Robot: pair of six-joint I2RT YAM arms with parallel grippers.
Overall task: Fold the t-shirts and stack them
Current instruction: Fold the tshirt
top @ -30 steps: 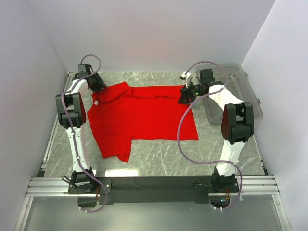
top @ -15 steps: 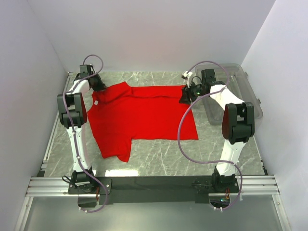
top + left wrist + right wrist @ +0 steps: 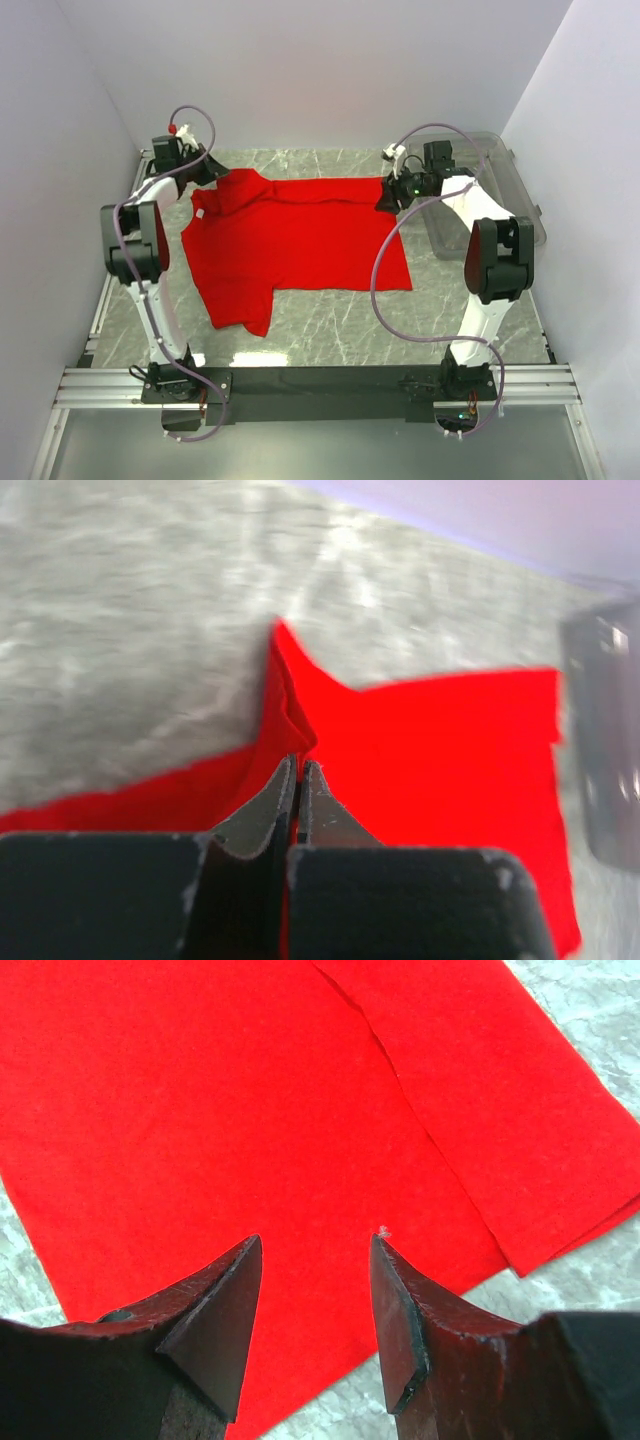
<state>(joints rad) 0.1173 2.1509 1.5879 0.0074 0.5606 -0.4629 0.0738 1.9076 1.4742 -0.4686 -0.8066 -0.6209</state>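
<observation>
Marble table (image 3: 330,330) under red t-shirt (image 3: 300,240); left gripper (image 3: 299,764) pinched shut on far-left cloth, seemingly sleeve, for folding; right gripper (image 3: 316,1250) agape above far-right hem, empty.

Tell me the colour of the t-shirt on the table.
The t-shirt is plain bright red; it shows best in the top external view.
</observation>
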